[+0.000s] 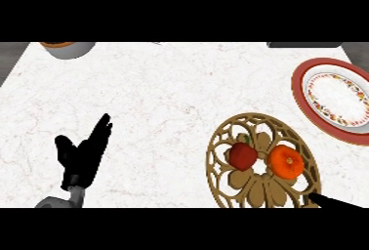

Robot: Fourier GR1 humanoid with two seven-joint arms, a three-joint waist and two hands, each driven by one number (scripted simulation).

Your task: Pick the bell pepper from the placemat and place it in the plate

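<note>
In the head view, we found the bell pepper lying on the gold openwork placemat, a little toward the mat's left half, with an orange fruit just beside it on the side nearer the plate. Taking the placemat as our landmark, the red-rimmed plate sat beyond it and to its right, apart from its edge and carrying nothing we could see. Well to the left of the placemat our left hand rested with its fingers straight and spread, pointing up the counter, touching nothing. At the placemat's lower right edge only a dark tip of our right hand showed, and we could not tell how it was set. Far from the placemat, at the counter's upper left corner, stood a grey bowl. We judged the pepper to be light, fairly stiff and hollow, with a smooth skin that could slip, so we thought it best taken around its broad middle from above, from the side away from the orange.
</note>
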